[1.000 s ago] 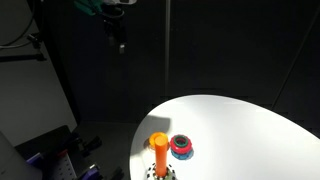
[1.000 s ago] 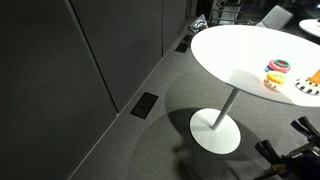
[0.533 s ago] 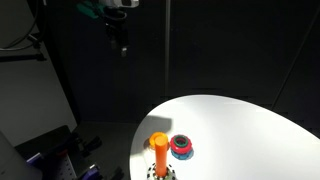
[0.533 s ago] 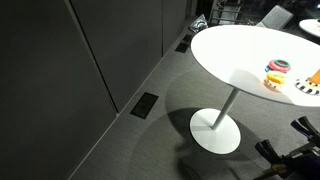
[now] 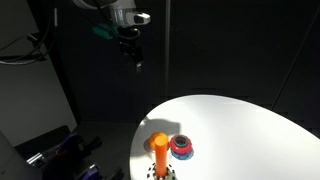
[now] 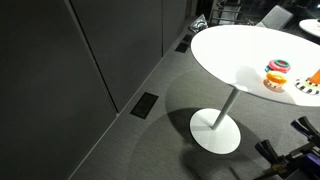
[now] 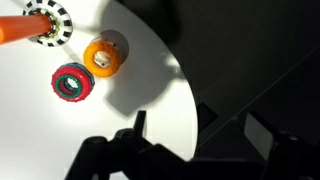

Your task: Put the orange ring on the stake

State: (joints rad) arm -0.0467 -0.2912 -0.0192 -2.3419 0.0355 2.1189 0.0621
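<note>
Orange ring (image 7: pixel 103 56): small, bright orange, doughnut shape with a pale hole in the middle, same colour as the stake (image 7: pixel 14 29). It lies flat on the white round table (image 7: pixel 150 90), not on the stake. In the wrist view it sits just beside the stake's black-and-white checkered base (image 7: pixel 56 22) and just beside the red-and-blue ring (image 7: pixel 72 82), apart from both, with a shadow on its rim side. All three cluster close to the table's edge. In an exterior view the stake (image 5: pixel 161 157) stands upright at the table's near-left edge. The orange ring is right behind it and hard to separate from it by colour; the red-and-blue ring lies beside it. Gripper (image 5: pixel 136 63): hangs from the arm (image 5: pixel 118 14) high above, out past the table's edge over the dark floor, well apart from the orange ring, not touching anything. In the wrist view the gripper (image 7: pixel 170 125) is at the bottom, with dark fingers (image 7: pixel 135 126) spread apart and nothing between them, so released and empty. The gap sits roughly over the table's rim, and the orange ring lies up and to the left of it, well clear. In the exterior view from the floor side the gripper is out of frame and the rings are small but can be told apart.
</note>
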